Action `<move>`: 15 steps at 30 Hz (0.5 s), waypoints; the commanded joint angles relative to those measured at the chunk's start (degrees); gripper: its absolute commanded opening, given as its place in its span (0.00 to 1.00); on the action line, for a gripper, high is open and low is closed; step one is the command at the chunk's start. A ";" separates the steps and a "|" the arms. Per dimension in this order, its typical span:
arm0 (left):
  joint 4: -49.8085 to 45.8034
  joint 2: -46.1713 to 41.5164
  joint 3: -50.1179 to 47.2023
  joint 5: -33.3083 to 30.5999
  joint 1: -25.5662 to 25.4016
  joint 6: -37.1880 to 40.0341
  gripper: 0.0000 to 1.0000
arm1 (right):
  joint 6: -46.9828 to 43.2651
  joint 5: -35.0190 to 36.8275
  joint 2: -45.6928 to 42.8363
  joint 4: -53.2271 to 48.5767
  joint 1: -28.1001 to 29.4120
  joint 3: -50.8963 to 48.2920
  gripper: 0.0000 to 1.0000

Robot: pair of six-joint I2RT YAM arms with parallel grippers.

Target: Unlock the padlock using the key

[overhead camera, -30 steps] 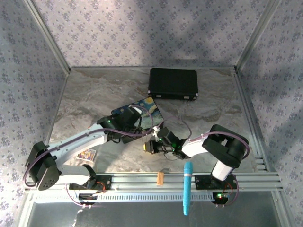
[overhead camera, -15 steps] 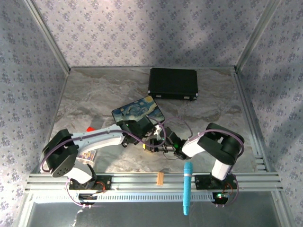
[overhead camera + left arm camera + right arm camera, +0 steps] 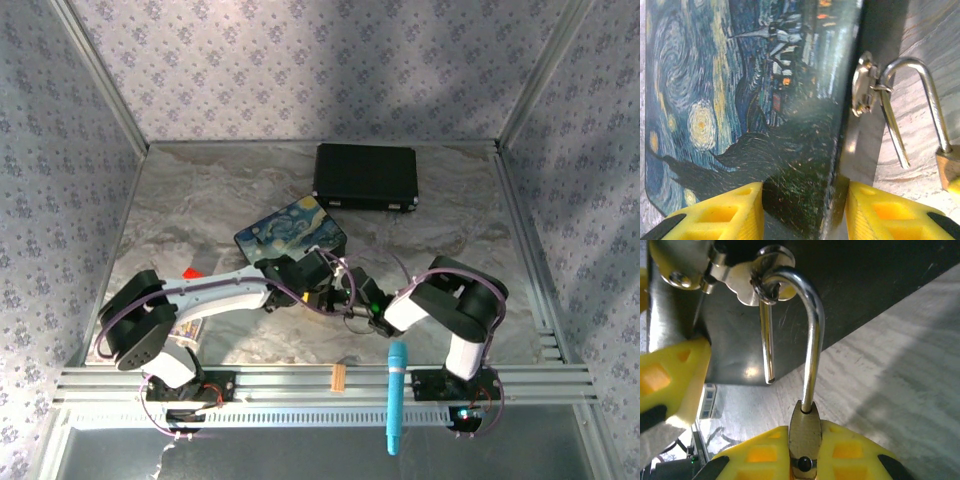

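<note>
The painted box (image 3: 740,100) lies at mid table (image 3: 290,230). My left gripper (image 3: 805,210) is shut on its near corner, one yellow finger on the lid and the other on the side wall; it also shows from above (image 3: 312,285). The brass padlock (image 3: 805,432) is pinched by its body in my right gripper (image 3: 805,455), which sits just right of the left one (image 3: 338,300). Its silver shackle (image 3: 812,340) stands open, with the free leg out of the body, and hooks through the box's clasp (image 3: 757,282). The key is hidden.
A black case (image 3: 365,177) lies at the back. A blue pen-like stick (image 3: 396,395) and an orange-tan strip (image 3: 338,377) rest on the front rail. A small card (image 3: 185,328) and a red piece (image 3: 188,272) lie left of the arms.
My left arm swung down and right to the box's near corner and closed on it. The box turned a little. My right gripper, still holding the padlock, shifted slightly up toward the box.
</note>
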 commanded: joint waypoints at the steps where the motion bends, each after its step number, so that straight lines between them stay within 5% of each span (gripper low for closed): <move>1: -6.47 2.76 -3.02 8.06 -1.28 0.47 0.42 | 1.59 3.65 -2.21 3.51 -3.16 1.45 0.01; 15: -6.36 2.41 -3.67 8.75 -2.74 0.58 0.40 | 4.23 -1.95 0.61 5.53 -9.14 4.75 0.01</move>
